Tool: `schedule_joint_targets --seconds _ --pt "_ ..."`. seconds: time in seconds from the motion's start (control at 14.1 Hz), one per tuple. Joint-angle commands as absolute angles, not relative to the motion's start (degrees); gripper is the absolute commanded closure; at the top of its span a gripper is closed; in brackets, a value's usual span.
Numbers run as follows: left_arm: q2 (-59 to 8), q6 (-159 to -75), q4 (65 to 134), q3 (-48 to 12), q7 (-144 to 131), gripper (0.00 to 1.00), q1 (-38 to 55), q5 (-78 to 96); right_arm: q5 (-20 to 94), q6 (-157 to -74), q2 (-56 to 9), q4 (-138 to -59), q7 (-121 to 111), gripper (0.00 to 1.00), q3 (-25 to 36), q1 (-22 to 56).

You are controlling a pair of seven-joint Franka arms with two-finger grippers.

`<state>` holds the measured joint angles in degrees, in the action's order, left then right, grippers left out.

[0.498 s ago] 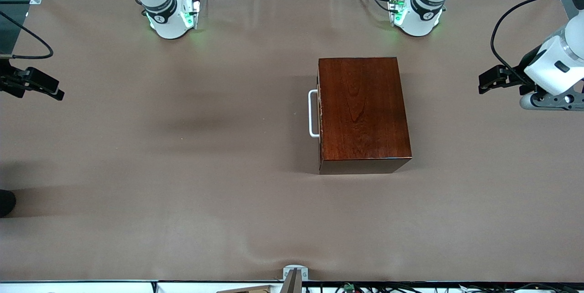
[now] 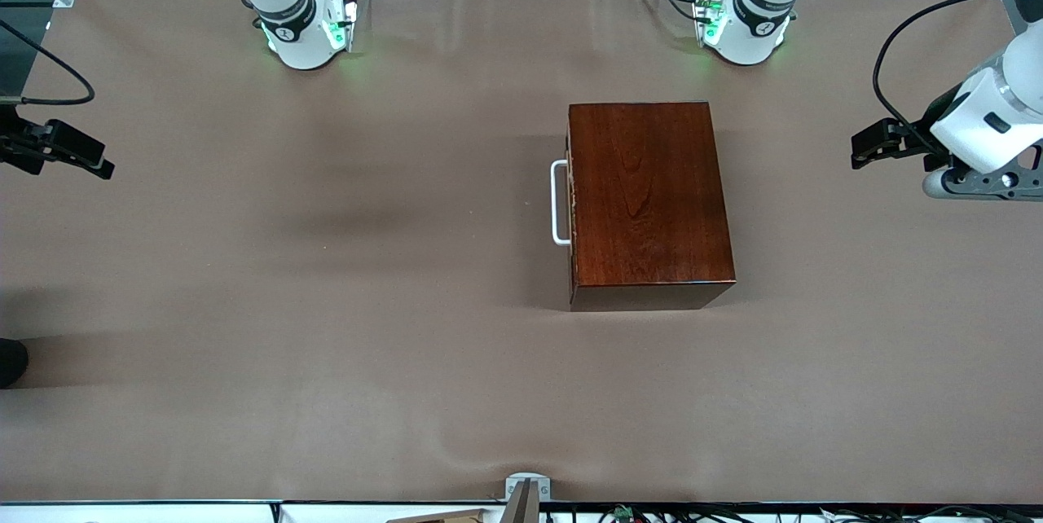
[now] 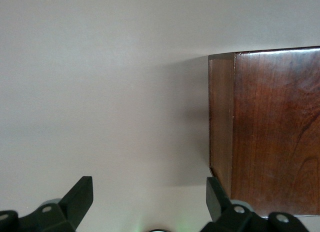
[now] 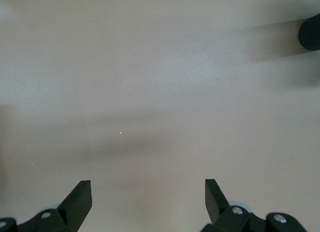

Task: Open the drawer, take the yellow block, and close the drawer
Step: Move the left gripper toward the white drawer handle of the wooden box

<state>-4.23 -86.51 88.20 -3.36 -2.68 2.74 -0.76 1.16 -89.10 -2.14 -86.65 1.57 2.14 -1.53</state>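
Observation:
The dark reddish-brown wooden box (image 2: 648, 197) stands mid-table, somewhat toward the left arm's end. Its drawer is pushed fully in, and only the white bar handle (image 2: 560, 203) shows, on the side facing the right arm's end. The yellow block is hidden. My left gripper (image 3: 150, 186) hangs open and empty over bare table at the left arm's end (image 2: 884, 144). A corner of the box (image 3: 270, 132) shows in its wrist view. My right gripper (image 4: 148, 188) waits open and empty over bare table at the right arm's end (image 2: 77, 155).
The brown cloth-covered table (image 2: 326, 303) stretches wide around the box. The two arm bases (image 2: 305, 26) (image 2: 745, 22) stand at the edge farthest from the front camera. A dark round object (image 2: 10, 360) sits at the right arm's end, and a small metal bracket (image 2: 527, 490) at the nearest edge.
The left arm's hand has edged slightly toward the box. The right arm, the box and the drawer have not moved.

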Motion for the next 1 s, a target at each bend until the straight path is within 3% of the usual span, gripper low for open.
schedule_joint_targets --seconds 0.0,0.92 --pt "-5.27 -85.96 87.45 -3.78 -6.31 0.0 4.56 -2.72 1.41 -88.95 -1.49 -86.57 1.49 0.0 1.49 -2.64" --pt "-12.21 -86.04 83.94 -3.87 -25.13 0.0 14.23 -2.99 1.41 -88.95 -1.58 -86.57 1.49 0.0 1.41 -2.64"
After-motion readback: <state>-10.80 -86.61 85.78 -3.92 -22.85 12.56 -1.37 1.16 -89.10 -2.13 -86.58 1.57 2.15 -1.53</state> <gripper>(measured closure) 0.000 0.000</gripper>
